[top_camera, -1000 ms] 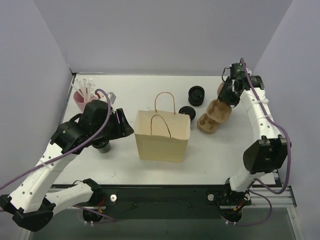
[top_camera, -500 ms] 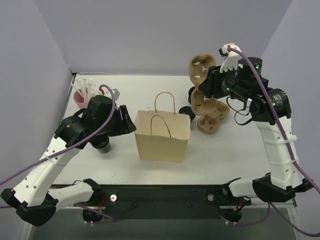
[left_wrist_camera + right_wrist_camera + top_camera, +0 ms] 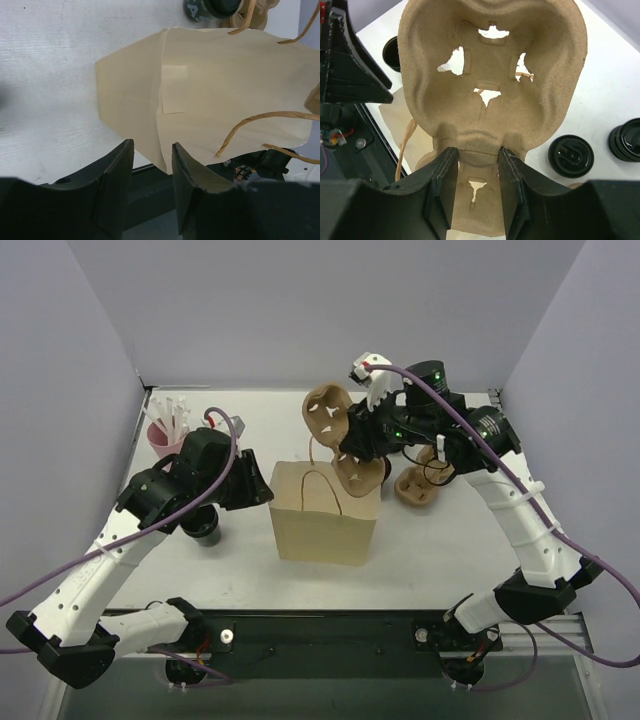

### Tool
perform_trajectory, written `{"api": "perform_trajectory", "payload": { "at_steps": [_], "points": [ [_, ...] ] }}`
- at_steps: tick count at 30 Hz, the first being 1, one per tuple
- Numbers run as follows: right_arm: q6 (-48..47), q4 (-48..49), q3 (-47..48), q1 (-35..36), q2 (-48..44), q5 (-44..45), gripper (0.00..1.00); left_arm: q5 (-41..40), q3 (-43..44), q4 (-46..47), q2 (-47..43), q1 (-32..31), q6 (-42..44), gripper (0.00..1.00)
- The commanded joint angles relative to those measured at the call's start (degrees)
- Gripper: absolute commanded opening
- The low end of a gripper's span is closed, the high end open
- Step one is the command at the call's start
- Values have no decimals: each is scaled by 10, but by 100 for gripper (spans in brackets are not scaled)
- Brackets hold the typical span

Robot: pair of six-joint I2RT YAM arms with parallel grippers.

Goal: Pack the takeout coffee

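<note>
The takeout coffee (image 3: 207, 529), a small dark cup with a black lid, stands just behind the bag's right side. The brown paper bag (image 3: 325, 512) stands upright mid-table. My left gripper (image 3: 259, 492) is at the bag's left edge. In the left wrist view the left gripper (image 3: 152, 145) is open, and the edge of the bag (image 3: 225, 90) reaches just between its tips. My right gripper (image 3: 477, 155) is shut on the middle of a brown pulp cup carrier (image 3: 490, 75). In the top view that carrier (image 3: 332, 418) hangs tilted over the bag's mouth.
A second pulp carrier (image 3: 418, 487) lies right of the bag. A pink cup of white sticks (image 3: 163, 436) stands at the back left. The takeout coffee (image 3: 570, 156) and a stack of black ribbed rings (image 3: 626, 140) sit behind the bag. Walls close in on three sides.
My right arm lifted the carrier from the back right and swung it left over the bag. My left gripper's jaws narrowed at the bag's edge.
</note>
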Motion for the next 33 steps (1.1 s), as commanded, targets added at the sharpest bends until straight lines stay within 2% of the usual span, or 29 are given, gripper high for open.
{"api": "perform_trajectory", "payload": {
  "at_steps": [1,4,5,13,27,33],
  "points": [
    [-34,21,2,31,7,-26,25,10,-1,42,1,3,11,43],
    [-43,21,-17,46,4,-35,25,10,4,42,8,3,16,32],
    [-48,20,-24,54,2,-42,25,10,4,43,8,4,17,25],
    [-73,8,-70,101,-2,-35,24,10,-3,58,7,5,14,1],
    [-128,-87,-85,121,16,-9,24,27,1,64,14,8,8,0],
    [-138,-98,-99,128,25,-4,23,51,-10,85,8,8,7,0]
  ]
}}
